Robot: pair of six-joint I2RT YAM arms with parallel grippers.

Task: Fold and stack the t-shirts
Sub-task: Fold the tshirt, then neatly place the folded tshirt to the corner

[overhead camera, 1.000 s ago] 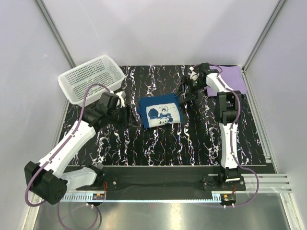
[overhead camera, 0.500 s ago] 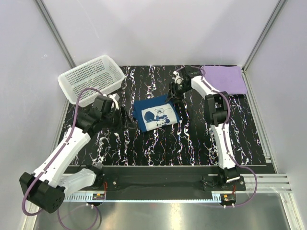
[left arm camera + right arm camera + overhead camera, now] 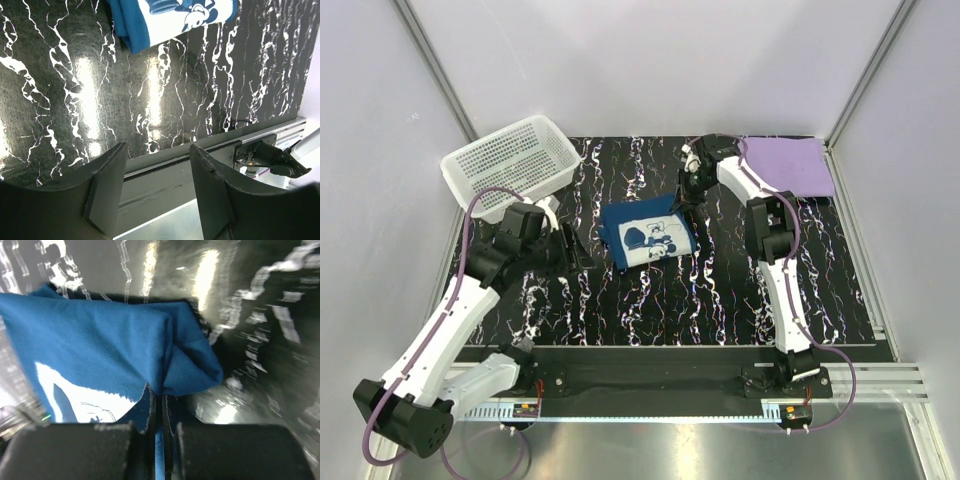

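The right gripper (image 3: 159,415) is clamped on the far right corner of the folded dark teal-blue cloth t-shirt (image 3: 648,233), which lies mid-way across the black marbled table (image 3: 700,300). The left gripper (image 3: 157,155) hangs half-open and empty. Stacking seems to be the step in hand: next, the shirt needs carrying onto the folded pale lavender cloth t-shirt (image 3: 788,165) at the far right, without coming unfolded.

Even, bright light is seen from overhead, glare streaks are thrown on the glossy black white-veined table top (image 3: 87,100) in the left wrist view, and the right wrist view is blurred in parts.
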